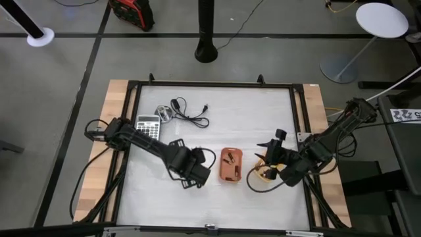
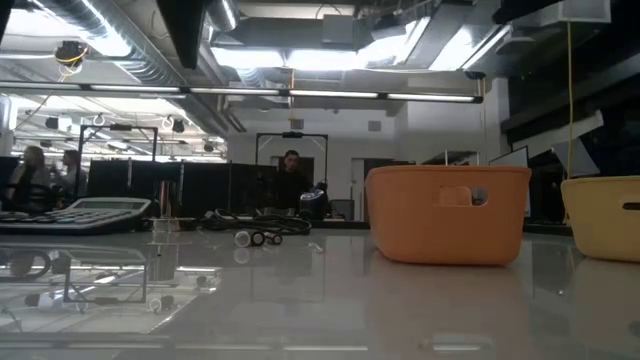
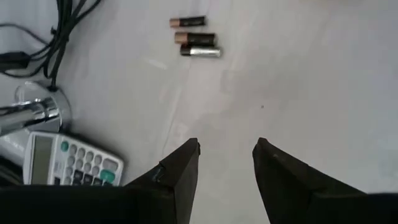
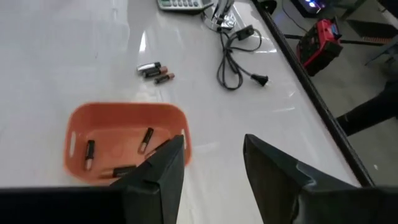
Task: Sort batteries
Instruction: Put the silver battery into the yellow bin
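Three batteries (image 3: 194, 38) are lying crosswise ahead of my left fingers (image 3: 183, 171), which are hanging released and nearer than the right arm's

3 batteries (image 3: 194, 38), calculator (image 3: 71, 163), parted fingers (image 3: 180, 180)

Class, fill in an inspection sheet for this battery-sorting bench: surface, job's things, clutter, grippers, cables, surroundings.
Surface: white table, bare in front.
Job's things: three batteries loose on the table; at least three more in the orange tray; yellow tray beside it.
Clutter: calculator; a shiny metal item by it.
Grippers: left gripper open, empty, above the table short of the loose batteries; right gripper open, empty, near the orange tray.
Cables: black cable behind the calculator.
Surroundings: people far off in the room; red device on the floor.
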